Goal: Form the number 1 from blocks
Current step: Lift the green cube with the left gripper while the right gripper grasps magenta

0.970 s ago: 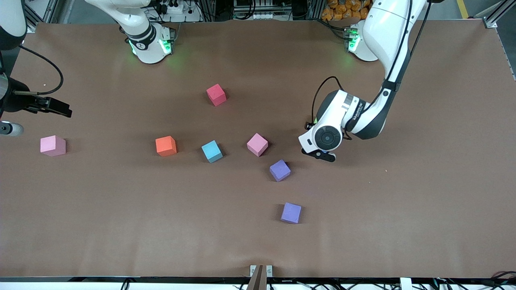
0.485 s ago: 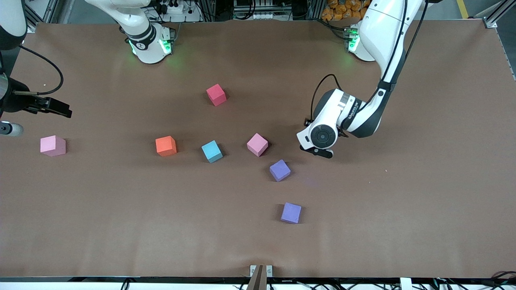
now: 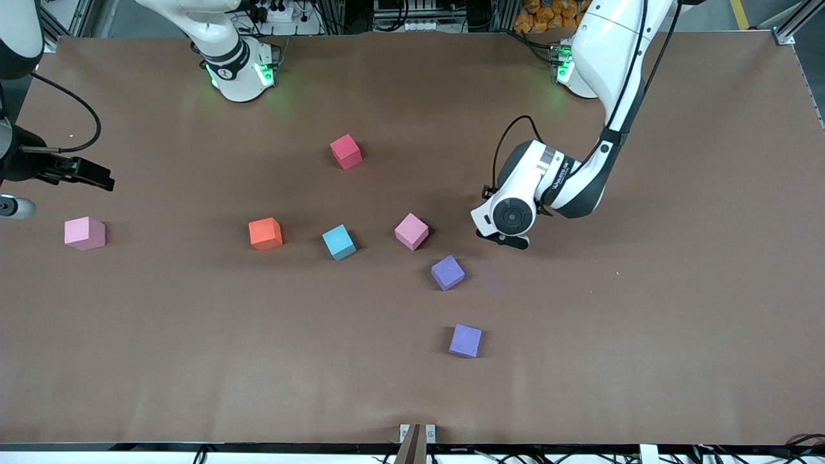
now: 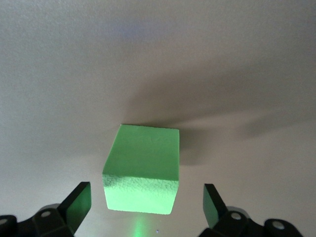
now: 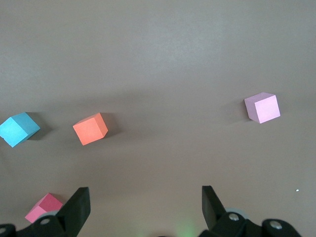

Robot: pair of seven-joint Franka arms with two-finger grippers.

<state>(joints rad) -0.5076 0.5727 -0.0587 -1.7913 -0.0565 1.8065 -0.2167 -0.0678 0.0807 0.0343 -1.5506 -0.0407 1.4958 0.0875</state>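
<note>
Bench [image 3: 677, 309]: covered with plain brown matting, flat and unmarked. Along the edge by the arm bases stand aluminium framing, cables and a bag of orange items [image 3: 548, 16].

Blocks: small matte foam cubes. A green block [image 4: 141, 169] rests flat on the bench directly beneath the left hand [image 4: 146, 210], between its spread fingers and touching neither; the front view hides it under the hand. Near the left hand, toward the right arm's end, lie a pink block [image 3: 411, 231] and a purple block [image 3: 447, 272]. Well apart from it lie a second purple block [image 3: 465, 340], a light blue block [image 3: 338, 242], an orange block [image 3: 265, 232] and a red block [image 3: 345, 151].

The right hand [image 5: 144, 207] waits over its bench end, fingers spread and empty, another pink block [image 3: 84, 232] close by.
</note>
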